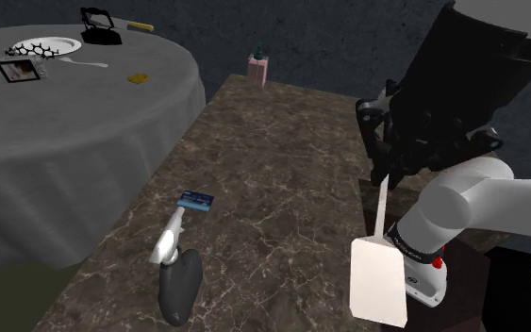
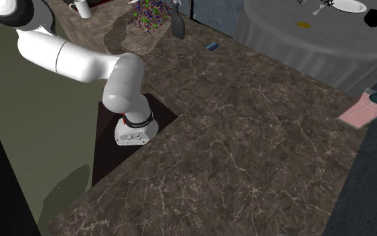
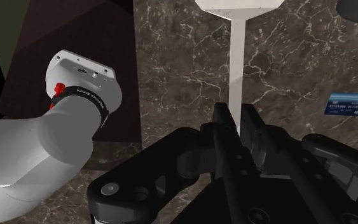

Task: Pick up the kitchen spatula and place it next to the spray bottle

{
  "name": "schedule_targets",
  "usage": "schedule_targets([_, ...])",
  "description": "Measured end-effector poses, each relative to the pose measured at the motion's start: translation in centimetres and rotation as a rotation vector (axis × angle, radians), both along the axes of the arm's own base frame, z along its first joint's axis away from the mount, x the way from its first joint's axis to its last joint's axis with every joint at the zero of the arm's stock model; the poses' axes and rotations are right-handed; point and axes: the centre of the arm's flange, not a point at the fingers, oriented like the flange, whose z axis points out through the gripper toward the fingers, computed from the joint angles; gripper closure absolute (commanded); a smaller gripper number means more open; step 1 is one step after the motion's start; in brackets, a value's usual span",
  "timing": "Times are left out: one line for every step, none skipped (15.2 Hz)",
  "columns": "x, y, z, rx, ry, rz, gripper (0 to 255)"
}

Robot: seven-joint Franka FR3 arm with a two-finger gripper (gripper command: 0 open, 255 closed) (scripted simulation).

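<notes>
My gripper (image 1: 386,174) is shut on the thin handle of a white spatula (image 1: 378,283), which is held roughly level over the near right part of the dark marbled counter (image 1: 282,179). In the wrist view the handle (image 3: 236,63) runs out from between the fingers (image 3: 222,122) to the broad blade. A dark grey spray bottle (image 1: 176,273) with a white trigger head stands on the counter's near edge at the shoulder view's left, well apart from the spatula. The same bottle (image 2: 177,23) sits at the top of the second exterior view.
A small blue card (image 1: 195,200) lies just beyond the spray bottle. A pink bottle (image 1: 258,66) with a teal top stands at the counter's far end. A round table (image 1: 65,123) under a grey cloth holds plates and small items. My own base (image 1: 423,273) is beside the blade.
</notes>
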Motion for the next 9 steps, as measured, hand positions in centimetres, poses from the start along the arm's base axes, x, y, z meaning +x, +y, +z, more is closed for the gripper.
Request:
schedule_targets([-0.3,1.2,0.0,0.0,0.0,0.0,255])
schedule_targets([-0.7,2.5,0.2,0.0,0.0,0.0,255])
schedule_targets([-1.0,3.7,0.2,0.0,0.0,0.0,255])
schedule_targets([-1.5,4.9,-0.1,-0.001,0.0,0.0,255])
schedule_targets([-1.8,6.5,-0.2,0.0,0.0,0.0,255])
schedule_targets([-2.1,7.7,0.1,0.0,0.0,0.0,255])
schedule_targets([-2.4,8.8,0.0,0.0,0.0,0.0,255])
schedule_targets([-3.0,9.8,0.0,0.0,0.0,0.0,255])
schedule_targets([-3.7,11.2,-0.1,-0.001,-0.001,0.0,255])
